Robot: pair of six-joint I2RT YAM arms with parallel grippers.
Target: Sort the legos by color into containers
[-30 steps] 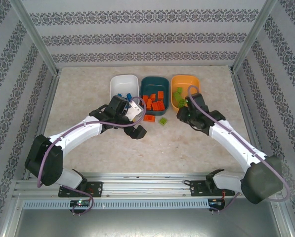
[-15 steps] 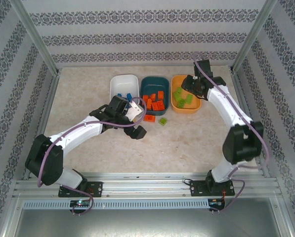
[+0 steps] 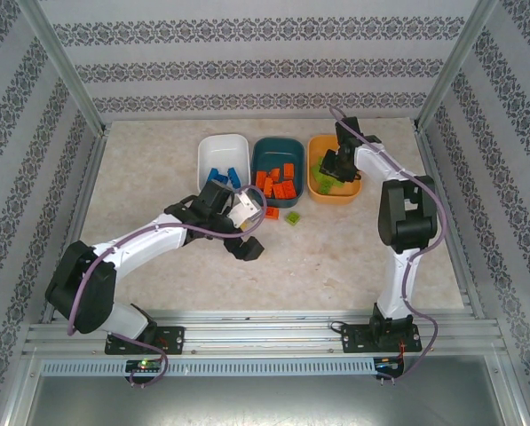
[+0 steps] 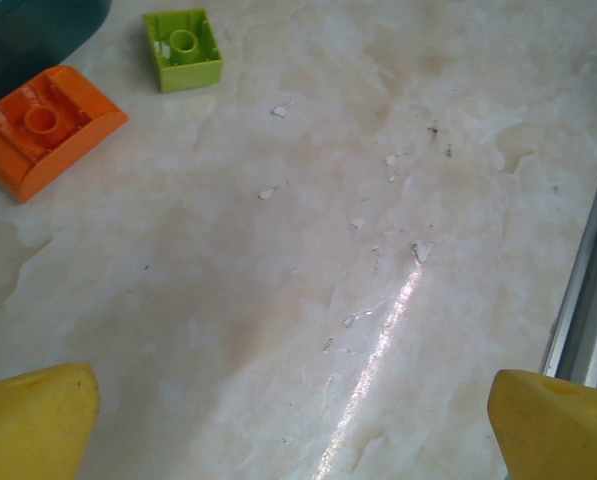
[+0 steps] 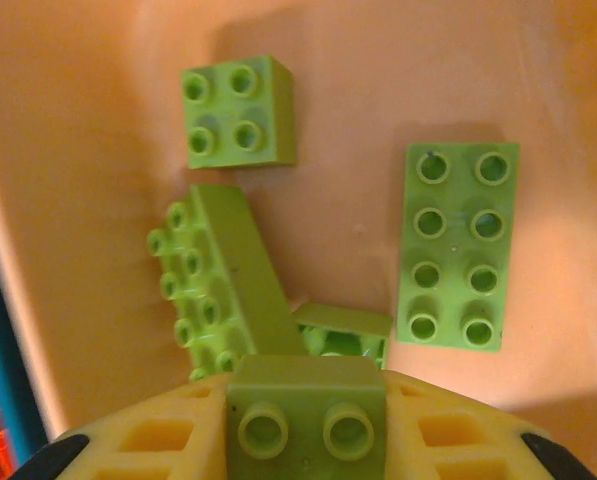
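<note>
**Operator:** Report progress of the sort.

**Technician:** Nearly complete, by my reading. The reference point is the dark teal plastic tray (image 3: 278, 139).
- The teal tray holds the orange-red studded bricks (image 3: 276, 183).
- The white plastic tray (image 3: 222, 149), directly to its left, holds the blue studded bricks (image 3: 222, 174).
- The light orange plastic tray (image 3: 321, 145), directly to its right, holds the lime green studded bricks (image 5: 458, 245).

Two pieces lie on the bench (image 3: 336, 257), just off the teal tray's near edge. One is an orange-red brick with a rounded edge (image 4: 43, 125). The other is a small square lime green brick (image 4: 183, 48). Both lie hollow side up.

**Operator:** Tool states?

**Technician:** The right tool (image 3: 330, 170) is over the light orange tray, to the right of the teal tray. It is pinching a held lime green brick (image 5: 306, 410), studs toward the wrist camera, judged not yet released. The left tool (image 3: 248, 236) is on the near side of the teal tray, over the bench. Its fingers are spread wide with nothing between them.

**Operator:** Remaining work?

**Technician:** Release the held lime green brick. Then transfer the two loose pieces, the orange-red one to the teal tray and the green one to the light orange tray.
</note>
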